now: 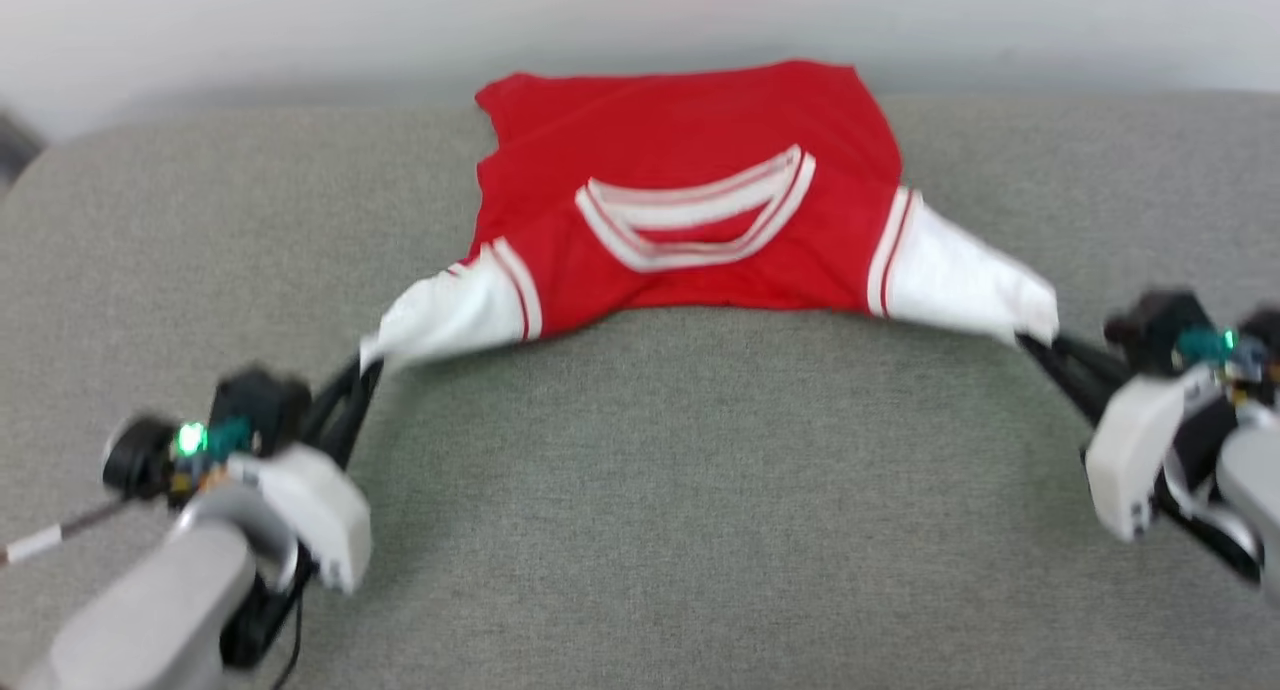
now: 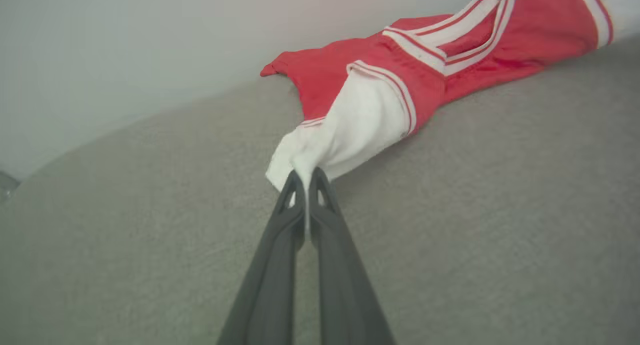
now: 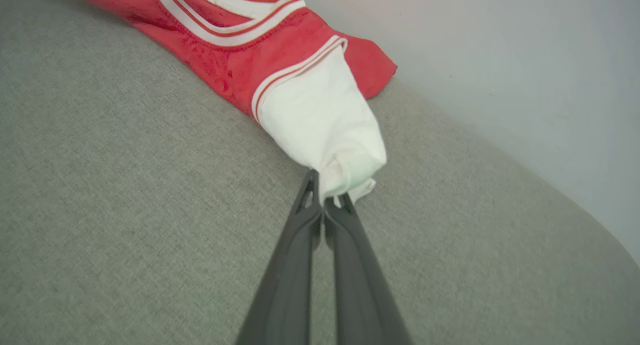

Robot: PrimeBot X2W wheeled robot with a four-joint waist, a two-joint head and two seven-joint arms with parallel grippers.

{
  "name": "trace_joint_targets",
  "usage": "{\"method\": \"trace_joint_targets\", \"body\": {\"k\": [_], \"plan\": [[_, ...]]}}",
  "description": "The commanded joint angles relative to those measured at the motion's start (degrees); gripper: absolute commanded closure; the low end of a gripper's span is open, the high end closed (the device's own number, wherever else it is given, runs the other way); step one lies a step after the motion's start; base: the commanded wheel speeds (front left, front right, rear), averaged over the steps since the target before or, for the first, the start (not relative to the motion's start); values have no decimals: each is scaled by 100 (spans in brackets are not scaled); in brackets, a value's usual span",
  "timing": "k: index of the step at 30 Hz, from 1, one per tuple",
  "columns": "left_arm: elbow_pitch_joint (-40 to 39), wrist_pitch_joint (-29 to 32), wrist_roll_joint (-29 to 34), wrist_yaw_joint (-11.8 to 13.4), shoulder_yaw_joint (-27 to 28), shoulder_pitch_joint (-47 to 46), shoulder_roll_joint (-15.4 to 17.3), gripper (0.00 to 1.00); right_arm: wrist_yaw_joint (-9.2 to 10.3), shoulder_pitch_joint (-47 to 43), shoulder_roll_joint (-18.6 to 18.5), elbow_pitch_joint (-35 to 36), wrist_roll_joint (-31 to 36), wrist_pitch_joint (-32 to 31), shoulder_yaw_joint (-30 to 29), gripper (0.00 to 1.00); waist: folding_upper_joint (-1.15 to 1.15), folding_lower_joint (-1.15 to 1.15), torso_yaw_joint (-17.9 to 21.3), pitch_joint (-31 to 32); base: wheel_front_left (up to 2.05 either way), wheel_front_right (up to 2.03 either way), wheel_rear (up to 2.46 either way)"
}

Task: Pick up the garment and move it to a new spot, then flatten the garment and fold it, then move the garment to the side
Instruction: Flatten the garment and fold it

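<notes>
Head view: the garment [image 1: 690, 170] lies on the grey table [image 1: 700, 490], stretched between the grippers. The left gripper [image 1: 365, 365] is clamped on one white sleeve [image 1: 450, 310], and the right gripper [image 1: 1030, 342] on the other. Pull both apart gently and evenly, low down, so the red part goes flat.

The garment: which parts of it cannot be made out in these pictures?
- Head view: the garment is blurred; its underside is hidden against the grey surface.
- Left wrist view: far sleeve cut off by the right edge; near cuff bunched in the left gripper.
- Right wrist view: collar cut off by the top edge.
</notes>
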State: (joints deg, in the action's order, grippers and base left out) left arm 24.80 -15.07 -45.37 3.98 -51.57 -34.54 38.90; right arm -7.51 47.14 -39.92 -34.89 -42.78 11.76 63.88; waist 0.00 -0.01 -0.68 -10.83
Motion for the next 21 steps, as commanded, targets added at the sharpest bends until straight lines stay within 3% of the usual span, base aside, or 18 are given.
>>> {"method": "trace_joint_targets", "body": {"k": [1,4,13,21], "plan": [[-51,-13,-26,51,6,212,63,100,4,-228,-58,40,-51,-2,-39,100,0,1,48,206,0,0,0],[-149,-13,-58,171,-13,847,299,100,4,-804,-235,86,-162,-3,-207,100,0,1,90,409,0,0,0],[-241,-14,-449,310,-66,2243,455,100,5,-2670,-644,325,-384,-209,-658,100,0,1,138,913,0,0,0],[-513,-14,-620,481,6,3007,523,100,5,-3960,-612,618,-430,-392,-1304,100,0,1,115,1134,0,0,0]]}}
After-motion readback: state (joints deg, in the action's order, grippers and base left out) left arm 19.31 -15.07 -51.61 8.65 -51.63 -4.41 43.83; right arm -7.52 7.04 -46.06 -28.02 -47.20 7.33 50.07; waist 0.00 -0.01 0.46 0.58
